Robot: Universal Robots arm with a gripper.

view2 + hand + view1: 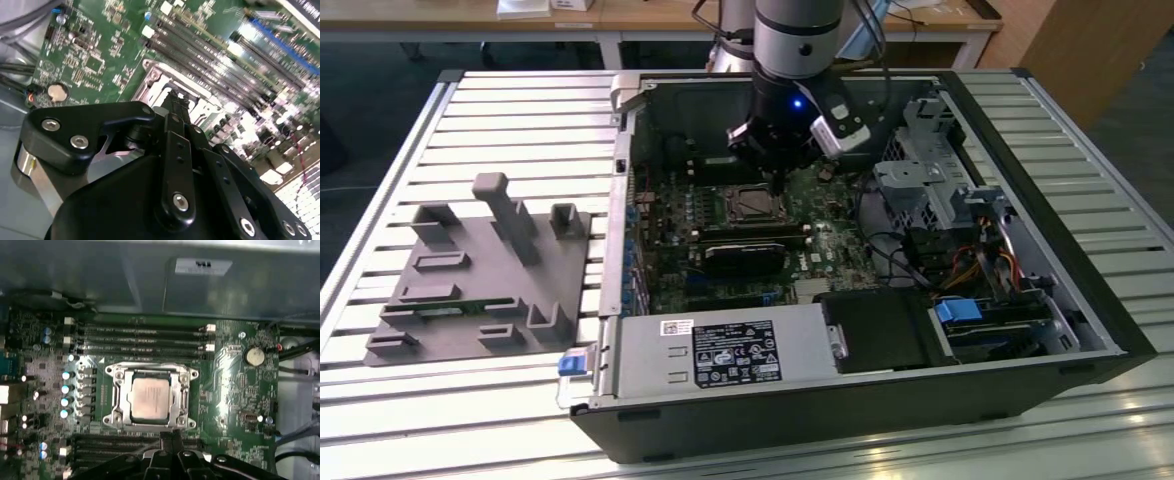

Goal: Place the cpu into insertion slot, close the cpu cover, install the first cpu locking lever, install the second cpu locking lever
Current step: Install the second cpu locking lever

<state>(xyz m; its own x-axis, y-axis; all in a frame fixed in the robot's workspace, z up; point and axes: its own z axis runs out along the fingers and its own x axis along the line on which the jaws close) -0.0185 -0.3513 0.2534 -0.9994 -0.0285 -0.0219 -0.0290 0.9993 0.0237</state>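
In the first wrist view the cpu [150,399], a dull silver square, lies flat in the insertion slot [181,400], whose dark edge shows beside the chip. The cpu cover [150,371], a silver frame, lies down around the chip. My gripper [170,436] hovers at the socket's edge nearest the wrist, fingertips together with nothing visible between them. The second wrist view shows the black fingers [175,145] meeting at a narrow tip over the socket frame [150,75]. In the exterior view my gripper [778,187] hangs just above the socket [750,204]. How the locking levers stand I cannot tell.
The open computer case [1067,290] sits on a slatted table [520,110]. Memory slots [145,337] flank the socket. A black heatsink block [747,256], a drive cage [921,180] and cables [981,265] crowd the case. A grey fixture [480,270] lies at the exterior view's left.
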